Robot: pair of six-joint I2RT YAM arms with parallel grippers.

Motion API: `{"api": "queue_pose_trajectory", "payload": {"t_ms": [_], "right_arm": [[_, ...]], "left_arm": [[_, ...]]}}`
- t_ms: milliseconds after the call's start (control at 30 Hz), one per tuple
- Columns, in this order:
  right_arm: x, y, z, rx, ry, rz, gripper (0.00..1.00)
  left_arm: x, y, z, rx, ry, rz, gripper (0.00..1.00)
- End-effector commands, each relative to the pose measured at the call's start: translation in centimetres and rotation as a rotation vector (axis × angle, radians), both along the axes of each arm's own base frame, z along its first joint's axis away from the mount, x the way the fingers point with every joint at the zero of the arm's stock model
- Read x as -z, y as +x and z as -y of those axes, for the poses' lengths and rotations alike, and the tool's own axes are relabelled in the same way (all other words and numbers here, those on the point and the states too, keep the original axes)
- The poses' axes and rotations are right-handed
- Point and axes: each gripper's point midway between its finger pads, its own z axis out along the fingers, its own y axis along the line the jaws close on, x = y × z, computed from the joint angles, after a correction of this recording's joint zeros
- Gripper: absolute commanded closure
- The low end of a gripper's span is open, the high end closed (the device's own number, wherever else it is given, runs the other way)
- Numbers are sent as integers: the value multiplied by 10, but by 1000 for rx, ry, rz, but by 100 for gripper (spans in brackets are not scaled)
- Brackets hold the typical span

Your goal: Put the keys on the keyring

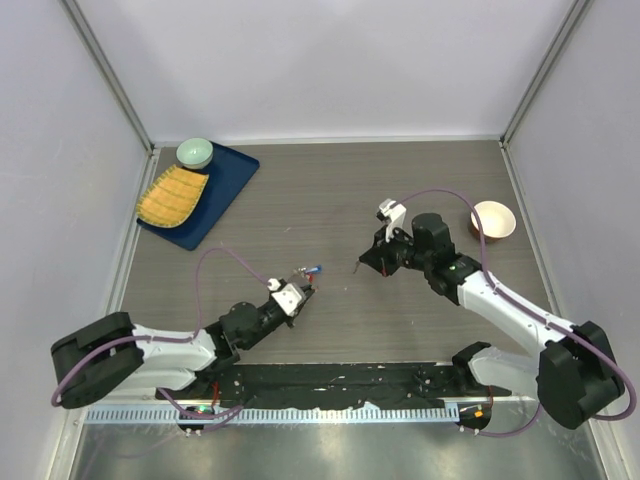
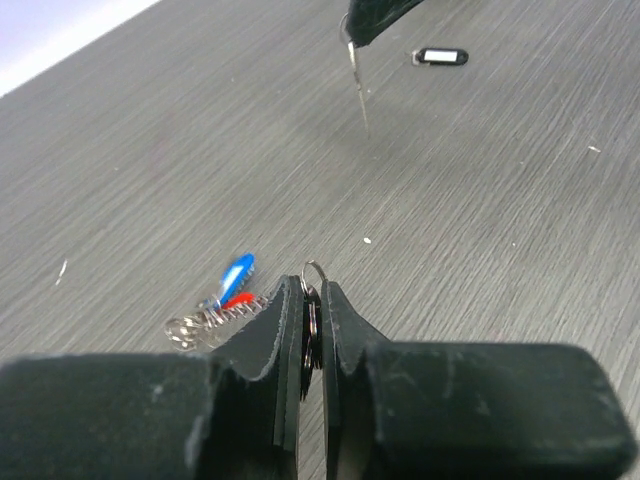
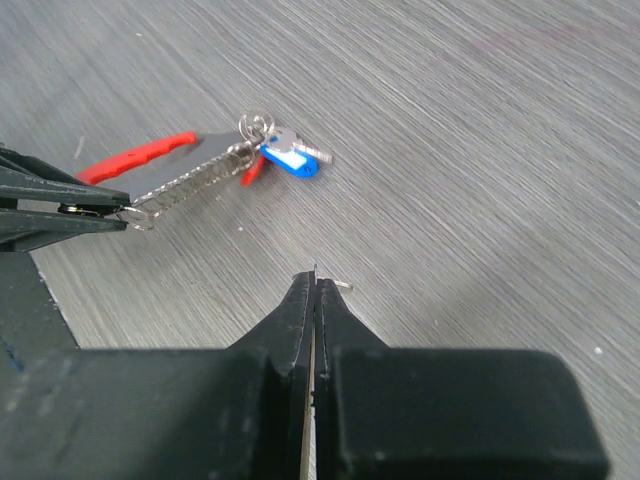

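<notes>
Left wrist | left fingers (image 2: 285, 345) clamp keyring (image 2: 222, 315) | right fingers (image 2: 375, 15) pinch silver key (image 2: 358, 90)

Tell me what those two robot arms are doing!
The left gripper is pinching one end of the keyring, and its chain and coloured tags stick out beside it. The right gripper holds a thin silver key with its tip down, apart from the keyring. The key is not on the ring yet.
</notes>
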Motion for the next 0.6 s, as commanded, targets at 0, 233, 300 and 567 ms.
{"api": "queue_pose_trajectory", "payload": {"t_ms": [0, 233, 300, 567], "right_arm": [[-3, 5, 18, 118, -22, 40, 99], [-19, 8, 54, 308, -60, 93, 99], [-28, 7, 60, 343, -49, 115, 99], [-32, 6, 67, 377, -36, 144, 99]], "left_arm": [[10, 16, 14, -56, 30, -80, 100], [49, 21, 34, -37, 228, -196, 100], [61, 23, 33, -53, 322, -245, 100], [101, 18, 25, -110, 544, -437, 100]]}}
